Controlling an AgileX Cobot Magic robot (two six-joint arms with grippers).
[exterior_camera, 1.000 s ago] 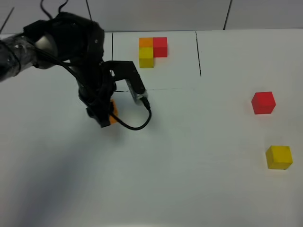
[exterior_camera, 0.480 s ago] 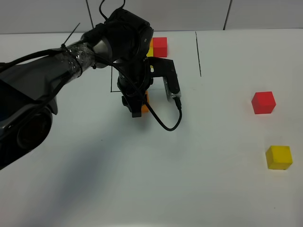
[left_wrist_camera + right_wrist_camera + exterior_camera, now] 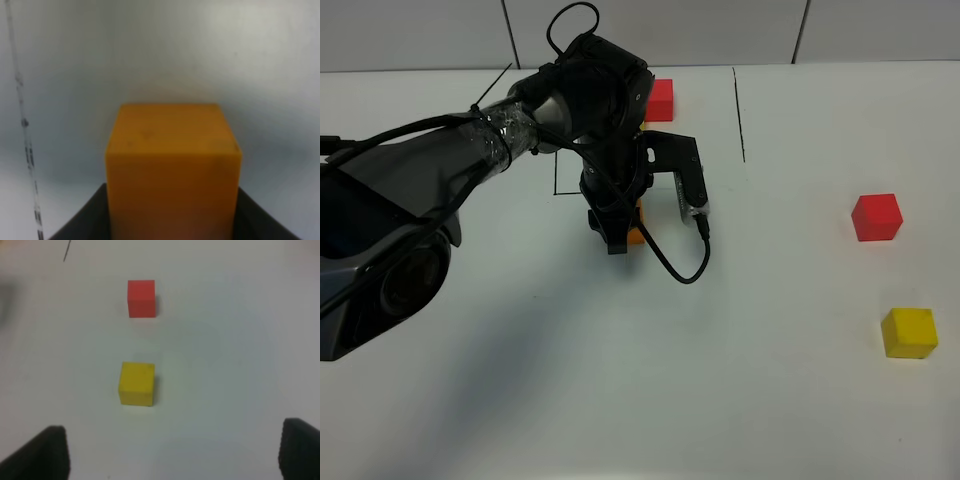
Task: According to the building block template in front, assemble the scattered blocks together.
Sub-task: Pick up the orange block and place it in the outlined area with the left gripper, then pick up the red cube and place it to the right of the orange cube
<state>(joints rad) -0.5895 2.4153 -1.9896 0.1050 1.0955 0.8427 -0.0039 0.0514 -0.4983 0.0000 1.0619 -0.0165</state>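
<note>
Orange block (image 3: 172, 165) is clamped in the left tool (image 3: 618, 234); right tool (image 3: 175, 450) is spread, empty; if released skewed under the tool, flush joins probably can't be made.

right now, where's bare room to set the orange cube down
Widest bare table lies between the left gripper, shut on the orange cube, and the red cube and yellow cube. The near strip left of the yellow cube is bare too. Crowded: around the template, just behind that gripper.
</note>
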